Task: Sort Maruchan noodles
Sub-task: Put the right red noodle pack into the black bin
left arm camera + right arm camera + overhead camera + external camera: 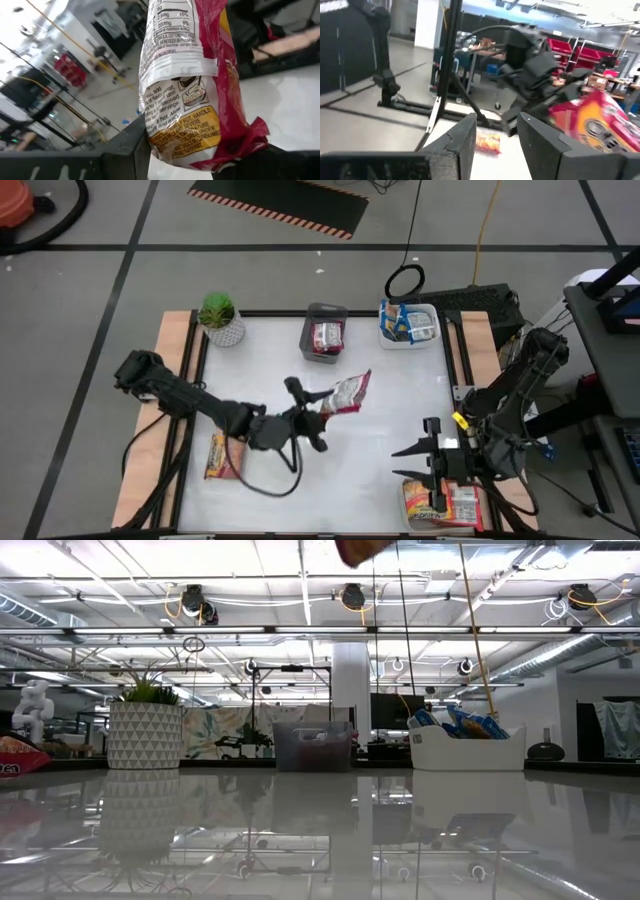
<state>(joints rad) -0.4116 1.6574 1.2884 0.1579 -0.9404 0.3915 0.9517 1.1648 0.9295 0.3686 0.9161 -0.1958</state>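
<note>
**Red packet aloft, grey tray ahead**

Red-and-yellow foil hung from the left gripper (318, 412), which pinched a packet (347, 392) by its lower end and held it clear of the table (380, 440), near the middle. The left wrist view showed the dark fingers (125, 150) clamped on the packet's sides, the packet standing up and away from them.

Going left to right: an orange packet (218, 457) lay flat on the table's near left side, under the left arm. A plant (220, 318) stood at the far left corner. A grey tray (325, 333) at the far edge held a red packet already, and a white tray (408, 323) to its right held blue ones. At the near right, the right gripper (437, 455) waited above a small heap of packets (440, 505), its fingers apart and holding nothing.

The step in hand looked like carrying the red packet to the grey tray, since the colours match. Done well, that would mean keeping the pinch firm on the sides, since glossy foil may slip, bringing the packet squarely over the tray's opening and lowering it inside the walls before letting go, lest it catch the rim and slide back onto the table
</note>
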